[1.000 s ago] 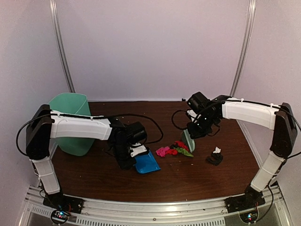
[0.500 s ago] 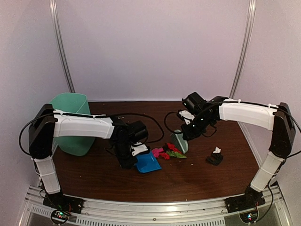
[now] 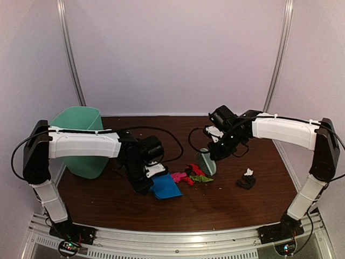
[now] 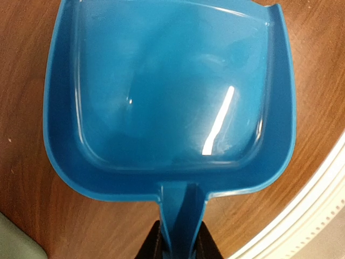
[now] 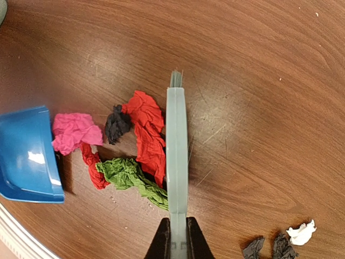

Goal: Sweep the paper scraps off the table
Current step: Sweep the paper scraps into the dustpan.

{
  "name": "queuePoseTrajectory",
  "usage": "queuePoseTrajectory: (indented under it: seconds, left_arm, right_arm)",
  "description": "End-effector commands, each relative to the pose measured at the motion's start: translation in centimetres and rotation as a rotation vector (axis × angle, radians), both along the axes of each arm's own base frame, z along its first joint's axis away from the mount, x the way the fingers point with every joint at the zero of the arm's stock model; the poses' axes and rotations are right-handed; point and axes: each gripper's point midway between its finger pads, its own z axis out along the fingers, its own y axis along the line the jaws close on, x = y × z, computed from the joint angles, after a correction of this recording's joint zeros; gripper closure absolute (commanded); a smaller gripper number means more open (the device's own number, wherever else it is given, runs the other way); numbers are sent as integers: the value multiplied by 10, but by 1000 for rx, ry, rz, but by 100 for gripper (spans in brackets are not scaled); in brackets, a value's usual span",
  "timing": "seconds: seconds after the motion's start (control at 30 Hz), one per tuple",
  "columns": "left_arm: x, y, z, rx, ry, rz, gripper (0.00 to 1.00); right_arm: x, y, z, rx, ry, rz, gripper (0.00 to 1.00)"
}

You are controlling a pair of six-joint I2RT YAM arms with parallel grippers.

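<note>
The blue dustpan [image 4: 167, 97] is pinched by its handle in the left gripper [image 4: 180, 245], with the jaws pressed tight on both sides. The pan is held just above the table [image 5: 259, 81], and nothing is seen inside it. The pale green brush [image 5: 176, 145] is pinched by its handle in the right gripper [image 5: 178, 240] in the same way.

The paper scraps [image 5: 143, 143] are heaped between the brush and the pan: red, pink, green and one dark bit. The red and green ones are touched by the brush. The pink one is right at the mouth of the pan (whether it touches cannot be told). A few stray scraps [image 5: 280, 240], one white and the others dark, are left well apart on the far side of the brush.

The heap looks ready to be pushed in. It is best done slowly, with the bristles kept down on the wood. The brush should be kept straight across, so that nothing slides out past its ends; the green scrap near the handle end may be the one most easily lost. The lip of the pan should be pressed flat, or scraps could be shoved under it. The pan should be held firm, so it is not pushed back by the heap. The stray scraps can be fetched after.
</note>
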Motion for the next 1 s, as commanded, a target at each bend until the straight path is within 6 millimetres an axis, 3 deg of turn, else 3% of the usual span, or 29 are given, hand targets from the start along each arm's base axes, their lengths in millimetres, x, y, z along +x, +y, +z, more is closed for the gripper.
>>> queuePoseTrajectory:
  seconds: [0.0,0.2,0.43,0.6,0.77,0.97]
  left_arm:
    - [-13,14,16,-29,22,56,100]
    - [-18,23,12,-8,35,88,100]
    - [-26,35,22,-20,30,134,100]
    - [-31,45,9,4,49,144,100]
    - [-24,44,-1,12,69,149,100]
    - [-7,36,-7,-2,85,150,100]
  right_arm:
    - [2,-15,9,-57,-32,-56,100]
    - [14,-11,18,-68,-54,-73,100]
    - [25,-18,29,-102,-96,-115,100]
    - [30,-20,25,-120,-93,-121,100]
    - [36,-15,20,-127,-87,-107,100]
    - [43,4,14,-85,-84,-46,100]
